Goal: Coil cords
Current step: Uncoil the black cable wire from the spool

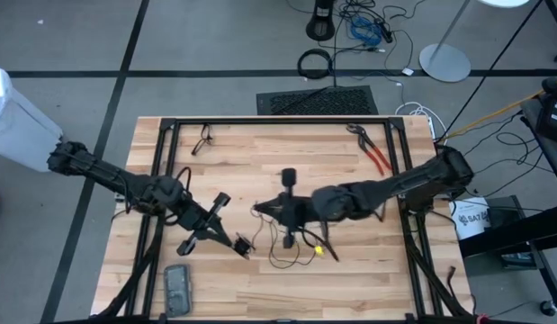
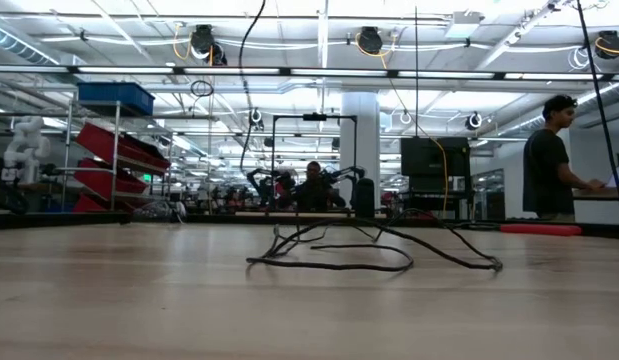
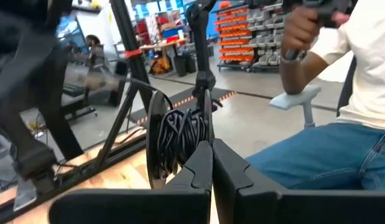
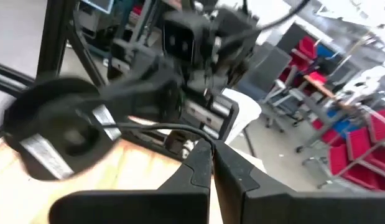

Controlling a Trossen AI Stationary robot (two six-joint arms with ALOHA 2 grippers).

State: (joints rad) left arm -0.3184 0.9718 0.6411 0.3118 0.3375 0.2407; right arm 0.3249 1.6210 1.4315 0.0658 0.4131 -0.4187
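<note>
The pale butcher-block wooden surface (image 1: 260, 153) in its black frame carries everything, largest first. The two dark jointed arms reach inward from opposite sides so they can meet over the middle. The left gripper (image 1: 245, 245) is raised at the near-centre, its fingers (image 3: 201, 165) pressed together with nothing clearly between them. The right gripper (image 1: 271, 211) points toward it, fingers (image 4: 201, 162) shut on the thin black flexible cord (image 1: 291, 252), probably to draw a strand round into a loop. That cord sprawls in loose, uneven loops on the middle of the surface, just beside both grippers; in the low view it (image 2: 334, 262) lies mostly flat with strands rising, though much cord is already wound on a spool. Red-handled pliers (image 1: 375, 155) lie well apart near the far right corner, a flat grey device (image 1: 177, 286) near the front edge.
</note>
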